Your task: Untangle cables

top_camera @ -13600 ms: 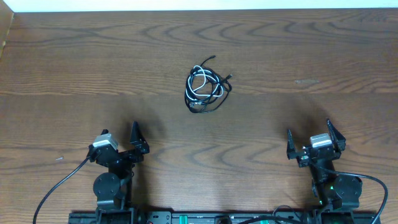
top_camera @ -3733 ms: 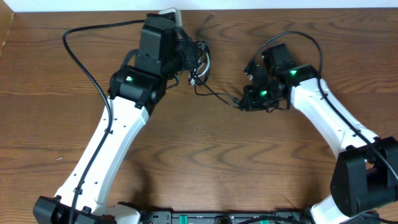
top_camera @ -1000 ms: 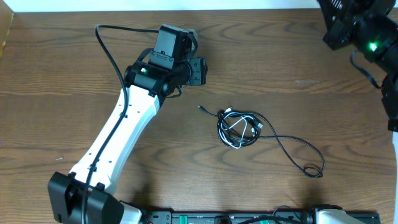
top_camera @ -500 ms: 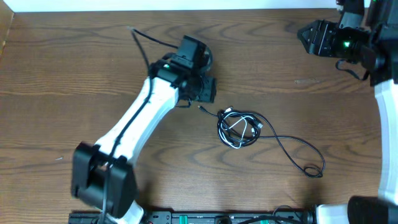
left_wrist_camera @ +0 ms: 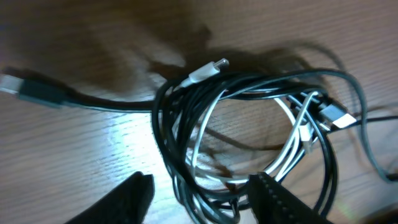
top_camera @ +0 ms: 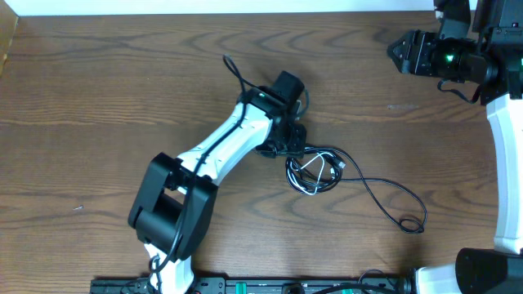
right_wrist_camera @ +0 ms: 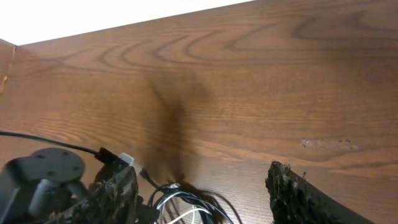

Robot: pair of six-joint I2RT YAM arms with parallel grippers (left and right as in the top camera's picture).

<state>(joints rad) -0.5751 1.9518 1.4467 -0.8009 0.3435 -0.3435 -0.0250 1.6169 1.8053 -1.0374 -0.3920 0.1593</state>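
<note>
The cables lie tangled in one coil (top_camera: 315,169) at mid-table. The black cable (top_camera: 377,193) trails a long tail to the right. White cable (left_wrist_camera: 290,148) loops run inside the black cable (left_wrist_camera: 166,118) rings, and a white plug (left_wrist_camera: 209,68) pokes out on top. My left gripper (top_camera: 289,147) hovers at the coil's left edge. In the left wrist view the left gripper (left_wrist_camera: 202,202) is open, its fingers (left_wrist_camera: 134,199) straddling the coil's near strands. My right gripper (top_camera: 394,54) is high at the back right; in its own view the right gripper (right_wrist_camera: 205,199) is open and holds nothing.
A black plug (left_wrist_camera: 38,93) on a short tail lies left of the coil. The left arm (top_camera: 221,151) crosses the table from the front left. The black tail ends near the front right (top_camera: 413,229). A pale wall edge (top_camera: 245,6) borders the back.
My left gripper has swung right and down from the back onto the coil's left edge. The right gripper has opened and shifted left. The cables have not moved.
</note>
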